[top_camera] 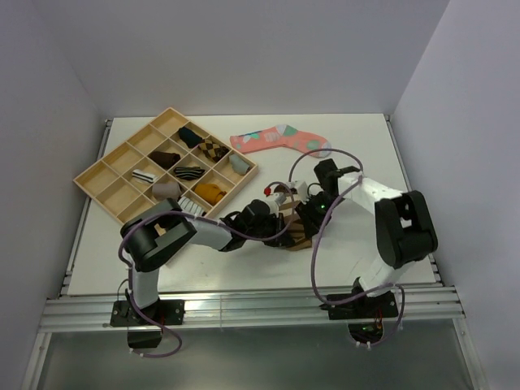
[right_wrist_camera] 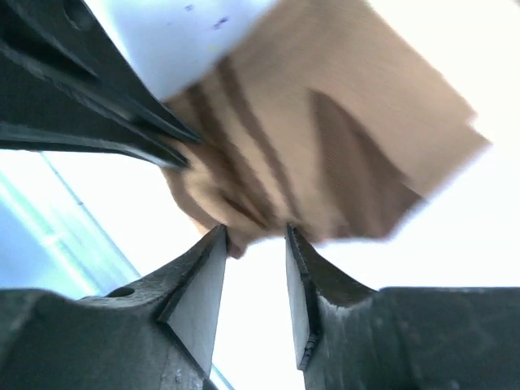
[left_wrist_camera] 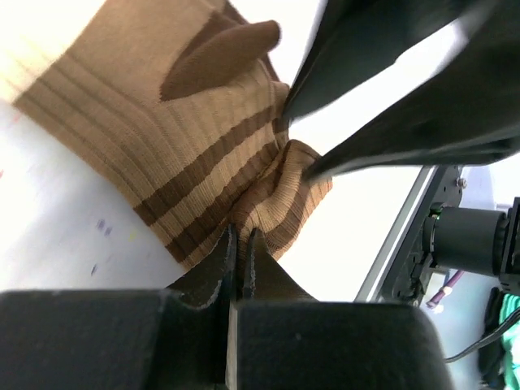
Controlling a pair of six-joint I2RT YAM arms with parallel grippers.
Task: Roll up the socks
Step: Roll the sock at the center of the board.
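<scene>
Sock of ribbed tan knit (left_wrist_camera: 187, 154), brown-striped: my left gripper (left_wrist_camera: 241, 238) is clamped on its bunched edge. My right gripper (right_wrist_camera: 256, 234) — jaws apart — sits just beside that same edge.

White table (top_camera: 244, 275) — on it a wooden compartment tray (top_camera: 106, 175), a pink sock (top_camera: 276, 140), the brown sock (left_wrist_camera: 122, 106).

Ribbed knit brown sock (left_wrist_camera: 162, 138), matt black left claw (left_wrist_camera: 240, 241), wooden tray (top_camera: 122, 146), smooth table (top_camera: 366, 150)

Left pincer (left_wrist_camera: 240, 237) clamped, right pincer (right_wrist_camera: 256, 237) parted
</scene>
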